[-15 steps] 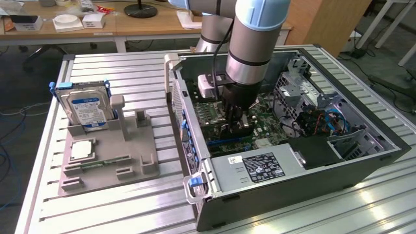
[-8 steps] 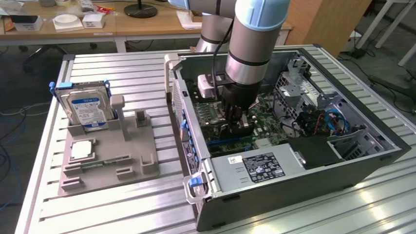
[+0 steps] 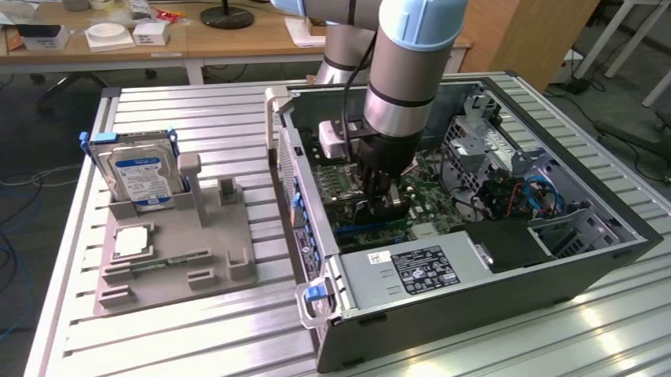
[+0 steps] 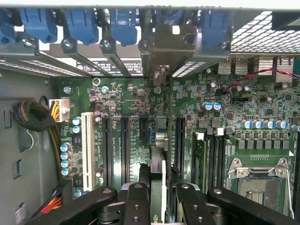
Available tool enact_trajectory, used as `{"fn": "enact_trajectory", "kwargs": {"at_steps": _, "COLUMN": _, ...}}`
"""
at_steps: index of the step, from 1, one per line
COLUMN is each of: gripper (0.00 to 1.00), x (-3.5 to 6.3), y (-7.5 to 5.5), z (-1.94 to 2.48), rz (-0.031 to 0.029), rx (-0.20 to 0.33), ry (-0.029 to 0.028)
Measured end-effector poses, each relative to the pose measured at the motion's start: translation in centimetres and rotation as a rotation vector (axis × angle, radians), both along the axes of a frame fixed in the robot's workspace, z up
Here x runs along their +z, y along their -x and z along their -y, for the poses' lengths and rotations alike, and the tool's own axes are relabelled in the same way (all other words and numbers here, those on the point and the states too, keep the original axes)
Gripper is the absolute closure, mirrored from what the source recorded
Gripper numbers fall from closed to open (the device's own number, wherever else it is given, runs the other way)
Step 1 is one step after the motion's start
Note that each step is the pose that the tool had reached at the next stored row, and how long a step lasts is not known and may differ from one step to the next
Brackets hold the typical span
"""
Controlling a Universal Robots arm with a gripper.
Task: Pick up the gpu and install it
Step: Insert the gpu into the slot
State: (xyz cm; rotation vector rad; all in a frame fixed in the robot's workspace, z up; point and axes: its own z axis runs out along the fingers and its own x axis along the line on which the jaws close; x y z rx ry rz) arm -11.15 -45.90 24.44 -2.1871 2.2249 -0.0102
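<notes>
Green motherboard (image 4: 117,93) ahead: your hand (image 4: 158,199) is clamped on the gpu (image 4: 157,161), edge-on among the slots (image 4: 124,140) inside the case (image 3: 472,314). Install step, I'd judge; seating needs that edge kept square.

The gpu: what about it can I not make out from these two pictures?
- Wrist view: the gpu stands edge-on between the fingers. Its own body hides its lower edge, so it cannot be told whether it already sits in a slot.
- Exterior view: the hand and the arm cover most of the gpu, and its face cannot be read.
- Wrist view: the picture's edge cuts off the gpu's near end.
</notes>
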Motion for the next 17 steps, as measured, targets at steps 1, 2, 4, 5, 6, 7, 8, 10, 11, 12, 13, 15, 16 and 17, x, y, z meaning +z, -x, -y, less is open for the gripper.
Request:
{"fn": "enact_trajectory", "kwargs": {"at_steps": 1, "gripper": 0.74, "x": -0.02, "y": 0.00, "z": 0.00, "rz": 0.0000, "rx": 0.000, "ry": 0.0000}}
{"fn": "enact_trajectory", "kwargs": {"at_steps": 2, "gripper": 0.74, "x": -0.04, "y": 0.00, "z": 0.00, "rz": 0.0000, "rx": 0.000, "ry": 0.0000}}
{"fn": "enact_trajectory", "kwargs": {"at_steps": 4, "gripper": 0.74, "x": -0.07, "y": 0.00, "z": 0.00, "rz": 0.0000, "rx": 0.000, "ry": 0.0000}}
{"fn": "enact_trajectory", "kwargs": {"at_steps": 5, "gripper": 0.74, "x": -0.09, "y": 0.00, "z": 0.00, "rz": 0.0000, "rx": 0.000, "ry": 0.0000}}
{"fn": "enact_trajectory", "kwargs": {"at_steps": 6, "gripper": 0.74, "x": -0.11, "y": 0.00, "z": 0.00, "rz": 0.0001, "rx": 0.000, "ry": -0.0001}}
{"fn": "enact_trajectory", "kwargs": {"at_steps": 7, "gripper": 0.74, "x": -0.13, "y": 0.00, "z": 0.00, "rz": 0.0000, "rx": 0.000, "ry": 0.0000}}
{"fn": "enact_trajectory", "kwargs": {"at_steps": 8, "gripper": 0.74, "x": -0.15, "y": 0.00, "z": 0.00, "rz": 0.0000, "rx": 0.000, "ry": 0.0002}}
{"fn": "enact_trajectory", "kwargs": {"at_steps": 10, "gripper": 0.74, "x": -0.19, "y": 0.01, "z": 0.00, "rz": -0.0001, "rx": 0.000, "ry": 0.0002}}
{"fn": "enact_trajectory", "kwargs": {"at_steps": 11, "gripper": 0.74, "x": -0.21, "y": 0.01, "z": 0.00, "rz": 0.0000, "rx": 0.000, "ry": 0.0001}}
{"fn": "enact_trajectory", "kwargs": {"at_steps": 12, "gripper": 0.74, "x": -0.23, "y": 0.01, "z": 0.00, "rz": 0.0000, "rx": 0.000, "ry": 0.0001}}
{"fn": "enact_trajectory", "kwargs": {"at_steps": 13, "gripper": 0.74, "x": -0.23, "y": 0.01, "z": 0.00, "rz": 0.0000, "rx": 0.000, "ry": 0.0001}}
{"fn": "enact_trajectory", "kwargs": {"at_steps": 15, "gripper": 0.74, "x": -0.24, "y": 0.01, "z": 0.00, "rz": 0.0000, "rx": 0.000, "ry": 0.0000}}
{"fn": "enact_trajectory", "kwargs": {"at_steps": 16, "gripper": 0.74, "x": -0.23, "y": 0.01, "z": 0.00, "rz": 0.0000, "rx": 0.000, "ry": 0.0000}}
{"fn": "enact_trajectory", "kwargs": {"at_steps": 17, "gripper": 0.74, "x": -0.24, "y": 0.01, "z": 0.00, "rz": 0.0000, "rx": 0.000, "ry": 0.0000}}
